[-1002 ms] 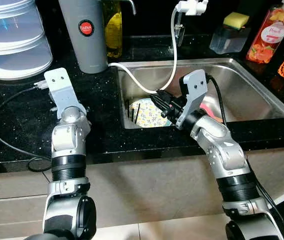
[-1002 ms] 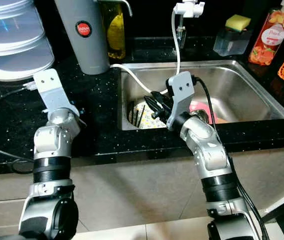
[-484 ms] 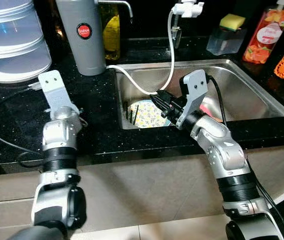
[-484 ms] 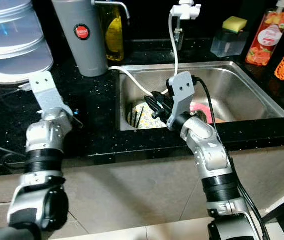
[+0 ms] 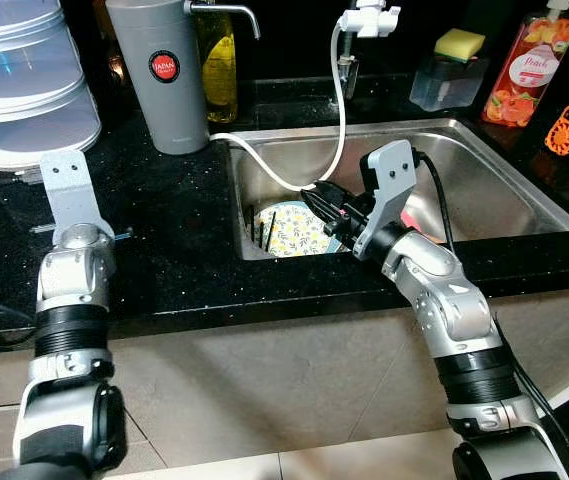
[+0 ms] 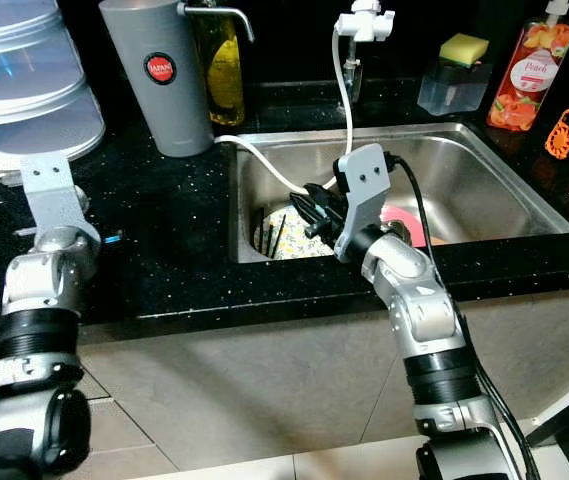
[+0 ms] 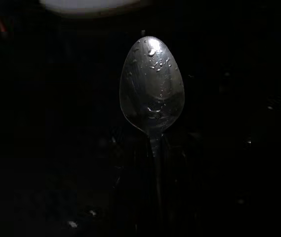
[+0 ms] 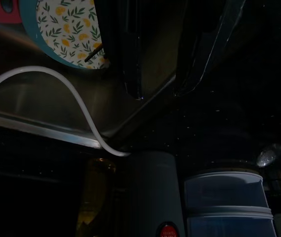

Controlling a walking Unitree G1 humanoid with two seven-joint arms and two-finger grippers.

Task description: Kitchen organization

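the left tool (image 7: 155, 163) is clamped and level, the right tool (image 5: 322, 203) parted and angled downward.

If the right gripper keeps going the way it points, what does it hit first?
Probably the sink's left wall. The right gripper hangs above the floral plate, pointing left across the basin; the white hose runs close by. Depth is uncertain.

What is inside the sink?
Inside the stainless sink lie a floral plate with dark utensils standing at its edge, a white hose, and something pink. The right gripper hovers above the plate, its arm covering part of the basin.
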